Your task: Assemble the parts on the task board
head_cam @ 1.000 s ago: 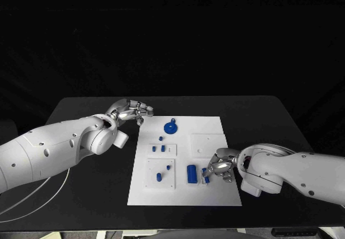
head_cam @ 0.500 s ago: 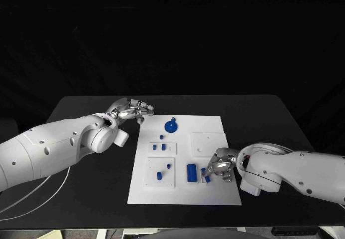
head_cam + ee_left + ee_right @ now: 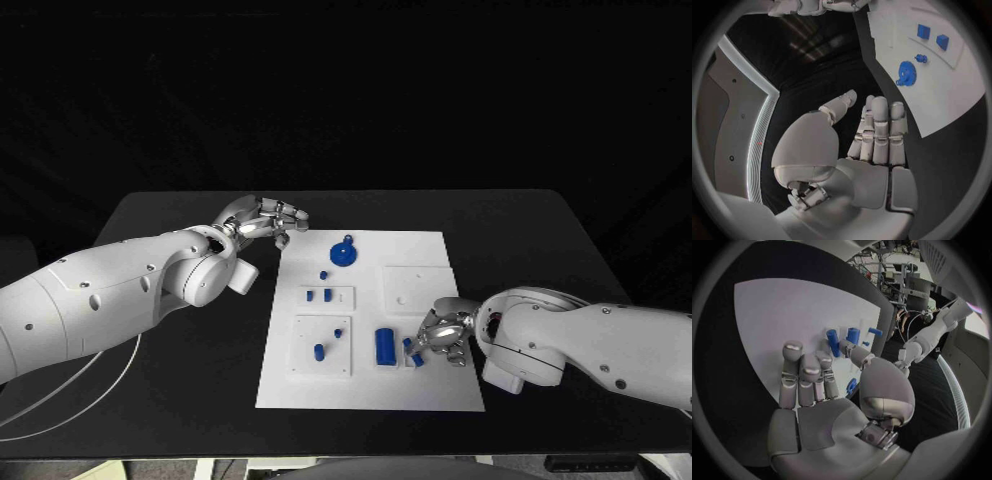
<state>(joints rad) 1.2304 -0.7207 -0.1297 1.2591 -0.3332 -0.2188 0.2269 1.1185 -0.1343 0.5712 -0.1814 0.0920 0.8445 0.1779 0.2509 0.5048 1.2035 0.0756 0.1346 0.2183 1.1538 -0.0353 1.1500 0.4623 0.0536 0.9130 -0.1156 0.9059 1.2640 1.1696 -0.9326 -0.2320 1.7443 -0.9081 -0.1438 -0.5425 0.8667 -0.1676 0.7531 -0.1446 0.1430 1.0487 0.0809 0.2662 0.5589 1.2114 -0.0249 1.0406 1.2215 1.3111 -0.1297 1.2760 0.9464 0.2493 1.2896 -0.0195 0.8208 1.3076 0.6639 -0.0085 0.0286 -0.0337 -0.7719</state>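
I've got the right hand (image 3: 444, 337) sitting at the near right part of the task board (image 3: 433, 390), fingers spread over it and nothing in the palm in the right wrist view, so I call it empty and open. The nearest part is the small blue peg (image 3: 415, 357) right at its fingertips; can't tell if they touch. Just beyond it toward the board's middle is the bigger blue block (image 3: 385, 347), long axis running near to far. The left hand (image 3: 265, 222) is parked off the board's far left corner, fingers loosely curled, holding nothing. The blue gear (image 3: 343, 256) is the closest part to it. My read: the right hand is far better placed for the peg, reaching toward the robot's left
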